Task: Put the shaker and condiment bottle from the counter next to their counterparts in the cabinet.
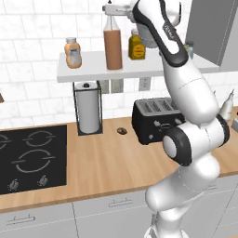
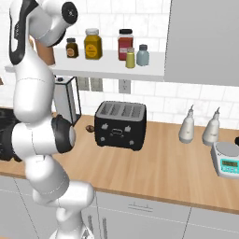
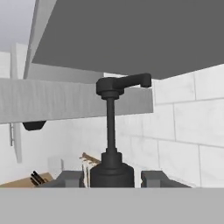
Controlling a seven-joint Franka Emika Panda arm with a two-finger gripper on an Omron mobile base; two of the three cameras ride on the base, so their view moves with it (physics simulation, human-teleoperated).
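On the long white shelf board (image 1: pixel 93 69) of the cabinet you can see the tall orange-brown condiment bottle (image 1: pixel 113 46) standing upright, its base on the board, between the squat peach-orange squeeze bottle (image 1: pixel 73 52) to its left and a yellow mustard jar (image 1: pixel 136 47) to its right. Your gripper (image 3: pixel 112 177) is open around the bottle's dark neck: from the hand camera, the two dark fingertips (image 3: pixel 70 178) sit clear of either side of the collar, with the thin black pump spout (image 3: pixel 124 83) rising above them. Look at the right base camera and you find the tiny yellow-green shaker (image 2: pixel 130 58) with a grey cap already on the shelf, just beside the pale blue shaker (image 2: pixel 143 55) near the grey panel (image 2: pixel 205 42). Below, a black toaster (image 1: pixel 155 121) and a paper towel holder (image 1: pixel 88 114) stand on the wooden counter (image 1: pixel 111 162).
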